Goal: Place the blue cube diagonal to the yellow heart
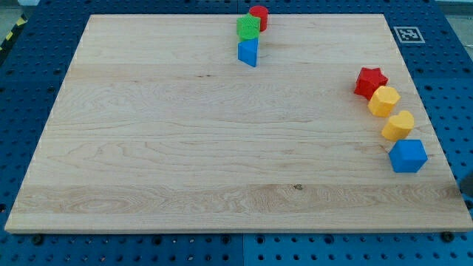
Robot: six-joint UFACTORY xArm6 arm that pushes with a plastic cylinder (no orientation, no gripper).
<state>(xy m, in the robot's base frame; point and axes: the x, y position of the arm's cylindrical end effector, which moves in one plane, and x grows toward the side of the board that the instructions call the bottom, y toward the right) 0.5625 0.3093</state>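
Note:
The blue cube (408, 156) sits near the board's right edge, low in the view. The yellow heart (399, 125) is just above it and slightly to the left, touching or nearly touching it. A small dark shape (468, 185) shows at the view's right edge, off the board, to the lower right of the blue cube. It may be my rod. My tip cannot be clearly made out.
A yellow hexagon (383, 101) and a red star (369, 81) continue the line up and left from the heart. At the top middle are a red cylinder (259, 16), a green block (248, 28) and a blue triangle (249, 52). The wooden board (185, 148) lies on a blue pegboard.

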